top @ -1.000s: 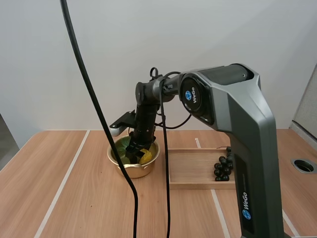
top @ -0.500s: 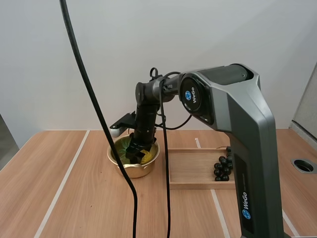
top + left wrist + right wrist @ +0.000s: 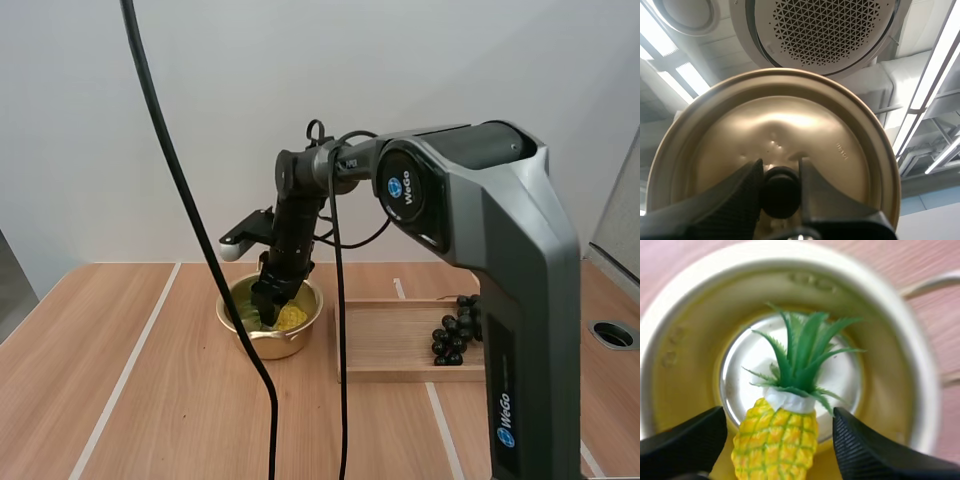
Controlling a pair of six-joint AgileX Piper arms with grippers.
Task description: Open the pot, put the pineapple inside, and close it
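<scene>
The gold pot (image 3: 268, 343) stands open on the table, left of centre. A toy pineapple (image 3: 291, 317), yellow with green leaves, lies inside it on the pot's floor (image 3: 775, 440). My right gripper (image 3: 268, 303) hangs over the pot's mouth, fingers apart either side of the pineapple's body (image 3: 780, 452), with small gaps to it. The pot's inner wall (image 3: 685, 355) rings the fruit. My left gripper (image 3: 781, 172) is shut on the black knob (image 3: 781, 194) of the gold lid (image 3: 790, 125), which it holds up in the air.
A wooden tray (image 3: 395, 345) sits right of the pot, with a bunch of dark grapes (image 3: 452, 335) at its right end. A round hole (image 3: 612, 335) is set in the table at the far right. Bare tabletop lies in front and to the left.
My right gripper has risen a little out of the pot, leaving the pineapple lying inside. The upper arm has shifted slightly to the right.
</scene>
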